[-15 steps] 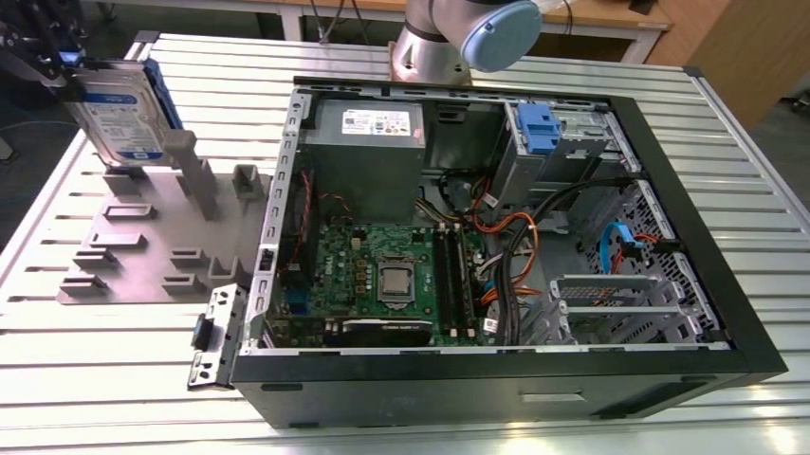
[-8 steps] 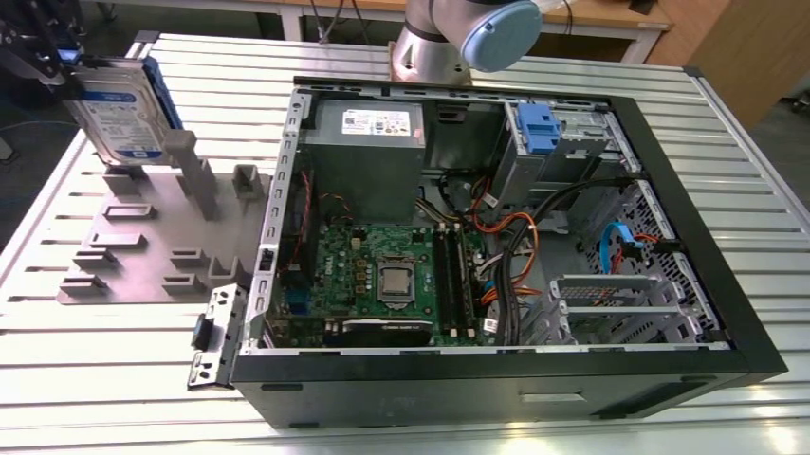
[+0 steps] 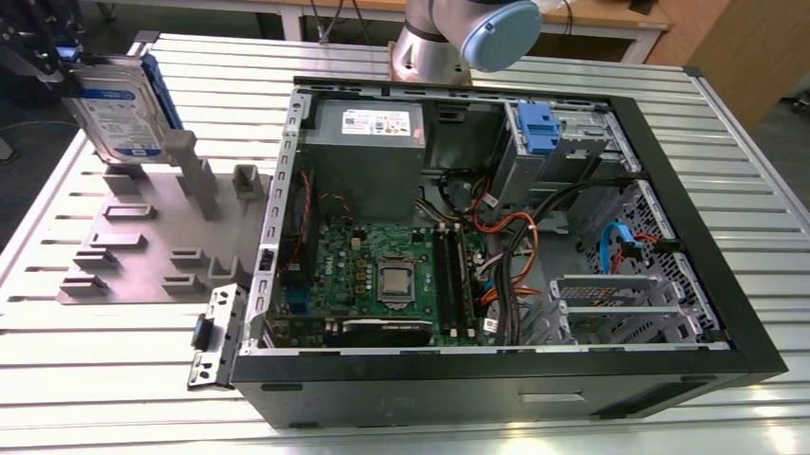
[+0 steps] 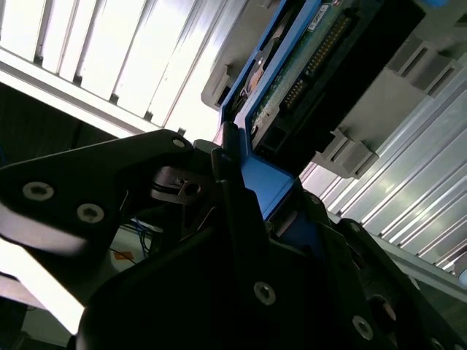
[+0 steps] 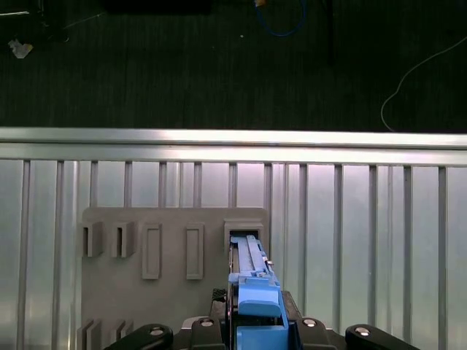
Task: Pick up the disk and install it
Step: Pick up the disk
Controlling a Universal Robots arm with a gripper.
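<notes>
The disk (image 3: 118, 109), a silver drive with a white-and-blue label in a blue carrier frame, stands on edge and tilted at the exterior view's far left. It is over the back of the grey fixture plate (image 3: 139, 256). My gripper (image 3: 60, 68) is shut on its upper end. In the first wrist view the disk (image 5: 252, 281) runs edge-on from my gripper (image 5: 252, 324) towards a slot (image 5: 244, 232) in the fixture. In the second wrist view my black fingers (image 4: 237, 182) clamp the blue carrier (image 4: 266, 182). Whether the disk's lower edge still touches the fixture I cannot tell.
An open computer case (image 3: 708, 237) lies to the exterior view's right of the fixture, with a power supply box (image 3: 367, 128), a motherboard (image 3: 393, 275), cables and a blue bracket (image 3: 538, 128) in its drive bay. The arm's base (image 3: 443, 38) stands behind the case. The slatted table ends at a dark floor (image 5: 219, 65).
</notes>
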